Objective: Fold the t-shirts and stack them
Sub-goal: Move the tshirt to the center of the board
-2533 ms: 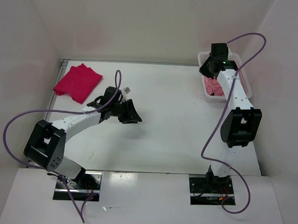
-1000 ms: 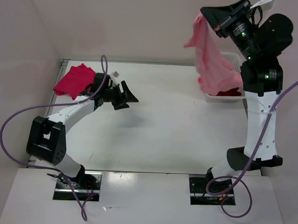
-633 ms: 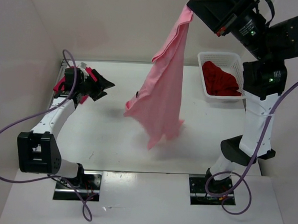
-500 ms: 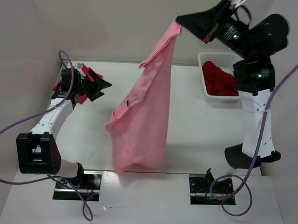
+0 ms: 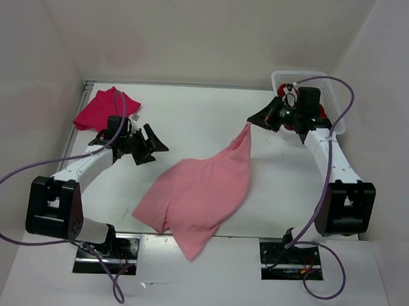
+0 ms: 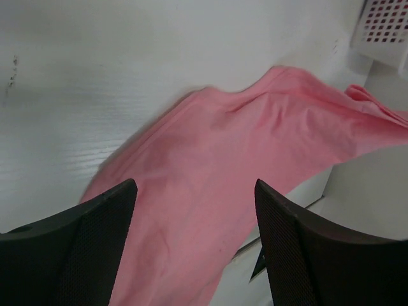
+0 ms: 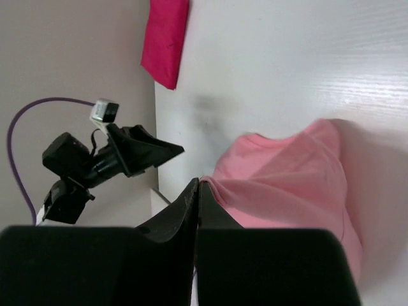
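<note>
On the middle of the white table [image 5: 193,111], the light pink t-shirt [image 5: 201,194] is lying spread out and rumpled. Its near corner is reaching past the table's front edge, between the two arm bases. One narrow end of the shirt is rising toward the right gripper [image 5: 250,122], which is pinching that end between fully closed fingers. The right wrist view is showing the cloth gathered at the fingertips [image 7: 191,197].

The left gripper [image 5: 154,147] is hovering just left of the pink shirt, jaws standing wide apart and nothing between them. The left wrist view is showing the pink cloth below and ahead of its two dark fingers [image 6: 95,245].

The bright crimson t-shirt [image 5: 102,110] is lying folded at the far left corner of the table, behind the left gripper. The white mesh basket [image 5: 329,87] is sitting at the far right corner, behind the right arm. A little dark red cloth [image 5: 321,110] is showing inside it, mostly hidden by the arm.
</note>
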Tool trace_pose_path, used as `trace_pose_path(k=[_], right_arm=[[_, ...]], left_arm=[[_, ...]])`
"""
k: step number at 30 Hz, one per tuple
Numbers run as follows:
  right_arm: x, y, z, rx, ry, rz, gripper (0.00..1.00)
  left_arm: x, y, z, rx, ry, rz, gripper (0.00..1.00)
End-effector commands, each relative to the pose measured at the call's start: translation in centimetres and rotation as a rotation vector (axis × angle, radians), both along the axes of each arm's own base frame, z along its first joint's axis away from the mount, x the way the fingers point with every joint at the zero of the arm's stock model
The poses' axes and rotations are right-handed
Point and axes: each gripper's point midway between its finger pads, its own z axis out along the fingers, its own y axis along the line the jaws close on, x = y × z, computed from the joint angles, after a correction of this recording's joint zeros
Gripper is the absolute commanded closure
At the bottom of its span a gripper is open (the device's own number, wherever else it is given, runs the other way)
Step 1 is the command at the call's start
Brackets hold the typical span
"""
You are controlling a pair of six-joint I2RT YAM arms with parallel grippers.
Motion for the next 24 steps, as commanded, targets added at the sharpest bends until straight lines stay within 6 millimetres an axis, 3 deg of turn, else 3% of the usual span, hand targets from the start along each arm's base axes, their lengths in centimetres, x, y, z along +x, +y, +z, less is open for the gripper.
trace_pose_path(k=[1, 3, 4, 5, 6, 7, 8, 9, 10, 11, 12, 13, 16, 17, 18, 19, 20, 23, 24], right_arm=[[2.4, 1.0, 2.6, -0.003, -0.136, 0.025, 1.00], [2.8, 3.8, 2.6, -0.010, -0.138, 0.076, 1.00], [5.0, 4.4, 3.1, -0.041, -0.149, 0.045, 1.00], [5.8, 5.1, 3.2, -0.070, -0.159, 0.056, 1.00], [6.6, 6.4, 5.9, -0.074, -0.198, 0.062, 1.00], [8.4, 6.5, 4.7, -0.106, -0.176, 0.026, 1.00], [9.3, 6.3, 5.2, -0.118, -0.183, 0.004, 1.00], [10.0, 6.1, 7.0, -0.121, -0.195, -0.023, 0.98], [11.1, 5.7, 5.7, -0.152, -0.161, -0.058, 0.94], [11.1, 5.7, 5.8, -0.161, -0.154, -0.053, 0.87], [10.8, 6.2, 6.1, -0.161, -0.155, -0.043, 0.68], [9.9, 6.5, 6.5, -0.169, -0.167, -0.035, 0.56], [8.4, 6.2, 4.8, -0.183, -0.151, -0.056, 0.32], [7.5, 6.0, 5.9, -0.169, -0.174, -0.063, 0.29], [6.9, 5.8, 4.5, -0.174, -0.138, -0.073, 0.25], [6.3, 5.6, 4.7, -0.173, -0.141, -0.074, 0.25], [5.5, 6.0, 3.7, -0.174, -0.116, -0.053, 0.24], [2.7, 9.9, 2.3, -0.206, -0.110, 0.027, 0.24], [0.8, 12.8, 1.6, -0.227, -0.115, 0.105, 0.24]], left_arm=[[-0.4, -0.6, -1.5, 0.027, 0.014, -0.044, 0.18], [0.5, -0.2, -0.9, 0.051, -0.010, -0.021, 0.18], [0.8, 0.0, -0.3, 0.061, -0.024, -0.010, 0.18], [1.3, 0.3, 0.1, 0.075, -0.041, 0.005, 0.18], [2.1, 0.3, 1.8, 0.071, -0.086, 0.007, 0.20], [2.5, 0.2, 2.5, 0.061, -0.096, 0.016, 0.21], [2.7, 0.0, 3.3, 0.046, -0.108, 0.015, 0.21], [3.0, -0.4, 4.2, 0.025, -0.122, 0.008, 0.21], [3.6, -0.8, 5.2, -0.008, -0.118, 0.010, 0.22], [3.7, -1.2, 6.2, -0.041, -0.121, 0.004, 0.22], [3.5, -2.1, 6.9, -0.094, -0.108, -0.024, 0.22], [3.7, -2.5, 8.5, -0.145, -0.114, -0.008, 0.22], [3.9, -3.6, 15.0, -0.239, -0.237, -0.029, 0.26], [3.6, -4.2, 17.1, -0.289, -0.251, -0.026, 0.26], [3.2, -4.6, 20.0, -0.330, -0.301, -0.047, 0.26], [3.1, -4.8, 21.5, -0.363, -0.322, -0.057, 0.24], [2.7, -5.0, 23.0, -0.411, -0.311, -0.051, 0.23], [1.4, -5.0, 28.4, -0.485, -0.398, -0.046, 0.17], [1.3, -5.0, 29.0, -0.495, -0.404, -0.045, 0.15]])
